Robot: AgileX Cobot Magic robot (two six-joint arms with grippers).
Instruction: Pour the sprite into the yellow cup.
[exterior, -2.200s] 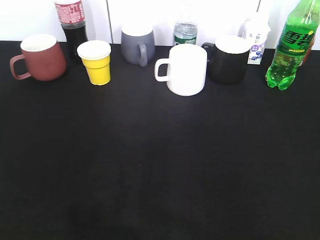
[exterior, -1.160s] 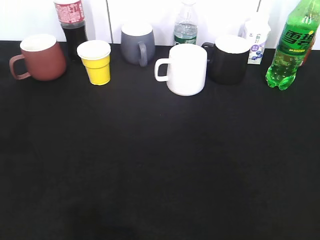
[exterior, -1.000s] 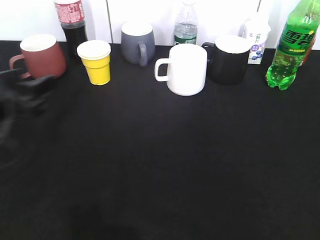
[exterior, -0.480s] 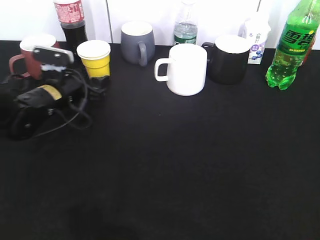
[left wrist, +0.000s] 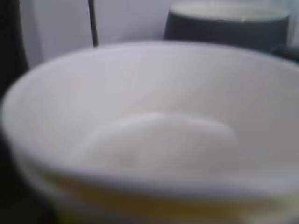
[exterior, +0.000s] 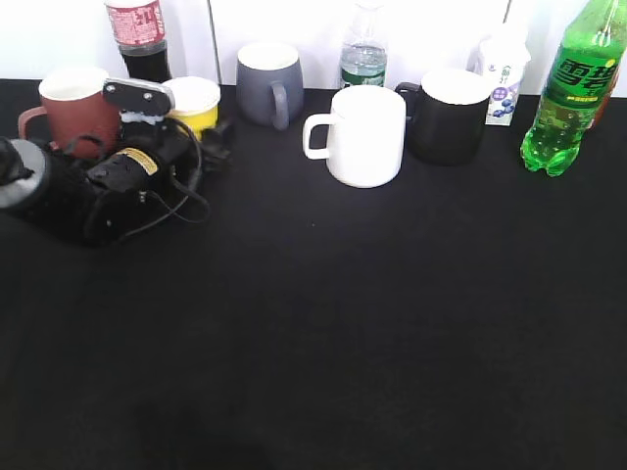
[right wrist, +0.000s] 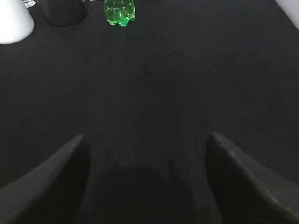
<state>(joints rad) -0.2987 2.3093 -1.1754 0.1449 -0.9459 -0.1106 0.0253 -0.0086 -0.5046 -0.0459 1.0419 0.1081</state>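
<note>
Exterior view: my left pincer (exterior: 211, 137) sat at the yellow cup (exterior: 196, 101); I could not tell its opening. The sprite (exterior: 573, 93) stood upright at the surface's (exterior: 372, 323) far right.

Left wrist view: the cup's white interior (left wrist: 154, 140) filled the frame.

Right wrist view: my right pincer (right wrist: 145, 172) was spread wide, holding nothing, well apart from the sprite (right wrist: 119, 11).

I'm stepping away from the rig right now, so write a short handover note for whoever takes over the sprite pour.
Left end effector: at the yellow cup, back left of the table; the left wrist view is filled by the cup's white, empty inside. Whether it is open or shut cannot be told.
Right end effector: open, holding nothing, over bare black table.
The sprite stands upright at the far right, untouched.
Done: left arm has reached the cup.
Left: secure the cup, pick up the sprite, pour.
</note>
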